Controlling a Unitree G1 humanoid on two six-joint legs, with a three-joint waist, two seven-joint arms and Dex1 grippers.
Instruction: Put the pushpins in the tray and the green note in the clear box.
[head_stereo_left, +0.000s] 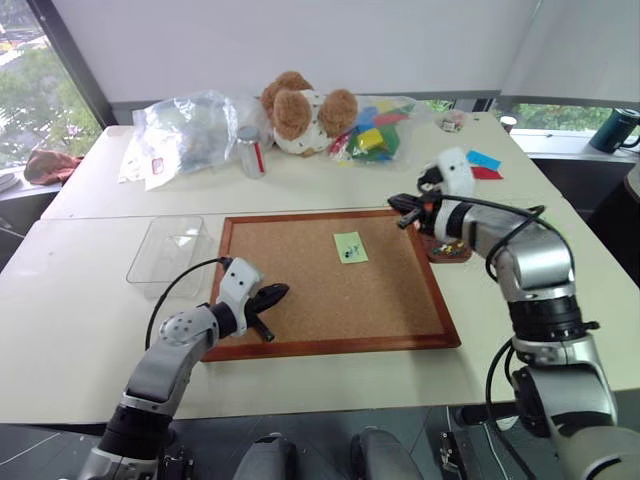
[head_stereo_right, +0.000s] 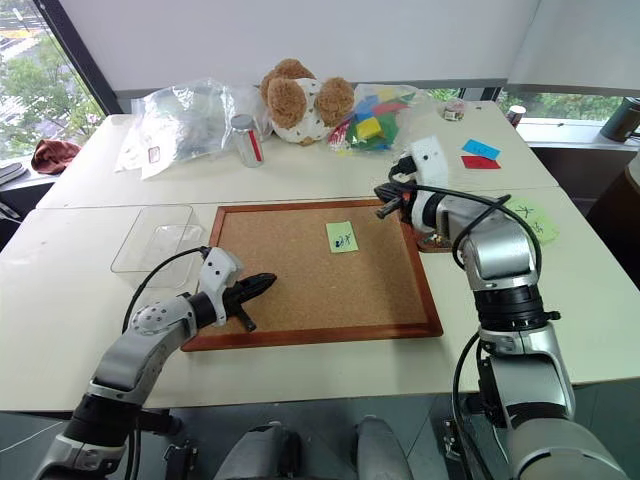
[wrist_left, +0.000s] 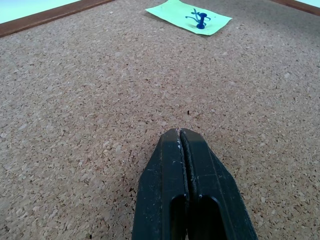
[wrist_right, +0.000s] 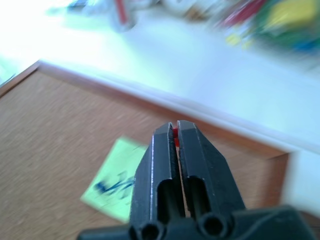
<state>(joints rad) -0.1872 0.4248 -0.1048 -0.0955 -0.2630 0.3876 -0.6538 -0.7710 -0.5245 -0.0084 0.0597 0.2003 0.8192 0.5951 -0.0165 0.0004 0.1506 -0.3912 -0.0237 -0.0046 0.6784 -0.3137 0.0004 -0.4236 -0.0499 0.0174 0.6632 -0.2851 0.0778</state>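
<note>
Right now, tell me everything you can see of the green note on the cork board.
The green note is a small pale-green square of paper lying flat on the cork board, toward the board's far right part. Dark blue scribbles mark its middle, and a blue pushpin stands upright in it, pinning it down. Its edges look flat and uncurled. Nothing else touches it; both end effectors are apart from it.

Two head cameras look forward and down from above the table, sharing the cork board (head_stereo_left: 330, 282). The left wrist camera sits low and close over the cork; the right wrist camera looks down from higher. Both show the green note (wrist_left: 189, 16).
</note>
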